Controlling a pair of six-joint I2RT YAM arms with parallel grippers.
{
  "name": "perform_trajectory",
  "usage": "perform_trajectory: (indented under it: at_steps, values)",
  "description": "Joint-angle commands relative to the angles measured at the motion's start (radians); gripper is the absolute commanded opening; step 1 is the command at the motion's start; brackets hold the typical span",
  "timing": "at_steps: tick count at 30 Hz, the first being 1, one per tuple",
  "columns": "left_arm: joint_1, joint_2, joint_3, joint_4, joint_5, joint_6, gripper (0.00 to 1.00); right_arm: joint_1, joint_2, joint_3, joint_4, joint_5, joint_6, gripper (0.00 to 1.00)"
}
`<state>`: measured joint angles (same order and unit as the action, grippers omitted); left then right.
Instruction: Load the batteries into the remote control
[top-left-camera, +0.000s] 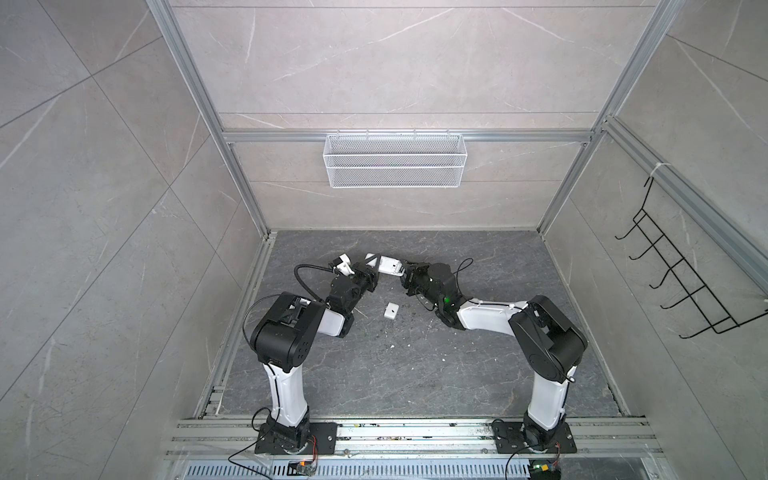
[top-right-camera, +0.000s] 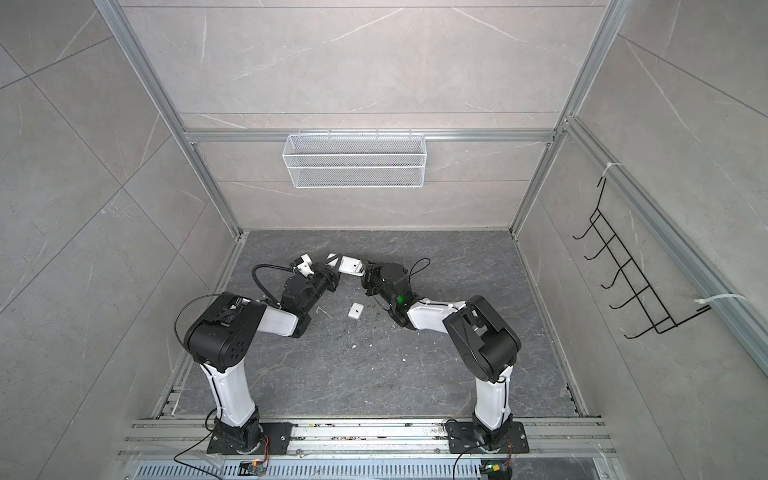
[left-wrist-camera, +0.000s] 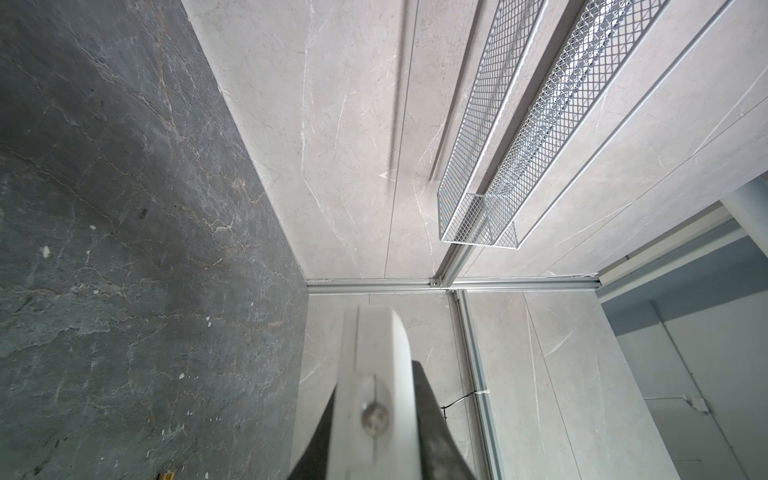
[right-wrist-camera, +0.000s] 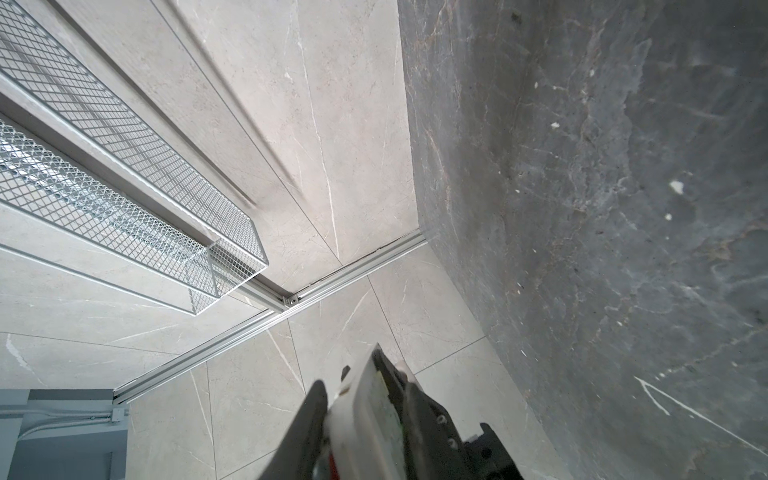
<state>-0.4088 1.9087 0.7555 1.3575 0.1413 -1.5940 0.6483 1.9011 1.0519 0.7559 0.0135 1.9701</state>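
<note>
— Dark veined stone floor (top-left-camera: 415, 374), with pale grey tiled walls (top-left-camera: 395, 62) on three sides. What does the left gripper have?

— The left gripper (left-wrist-camera: 374, 378) is clamped tight on the white rectangular remote control (top-left-camera: 389, 266). The remote shows edge-on between its dark fingers (left-wrist-camera: 432, 419).

— And the right gripper?

— The right gripper (right-wrist-camera: 365, 395) meets the same remote from the opposite end. Its black fingers (right-wrist-camera: 309, 428) stand narrowly apart, one on each face. The pale greenish display is turned towards one of them. Whether they press on it or only flank it, I cannot tell.

— Where is the remote, then?

— Off the floor, spanning between the two grippers. In both top views it sits towards the back of the floor, about midway between the side walls.

— Room around it?

— Bare floor lies in front, between the two arms. Only a small white cover plate (top-left-camera: 391, 310) and scattered white specks (top-left-camera: 444, 356) break it up. The back wall is near behind. A white wire-mesh basket (top-left-camera: 395, 166) hangs on it well above. A black wire hook rack (top-left-camera: 685, 270) is on the right wall, well apart.
</note>
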Motion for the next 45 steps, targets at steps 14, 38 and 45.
perform_trajectory:
  at_steps: [14,38,45]
  values:
    - [0.004,-0.063,0.028,0.058,-0.009,-0.011,0.0,-0.029,0.001,0.08,-0.014,-0.104,-0.092,0.43]
    - [-0.013,-0.089,0.02,0.058,-0.066,0.091,0.0,0.011,-0.067,-0.026,0.081,0.057,0.074,0.72]
    - [-0.031,-0.105,0.002,0.06,-0.125,0.136,0.0,0.03,-0.016,-0.014,0.174,0.096,0.131,0.7]
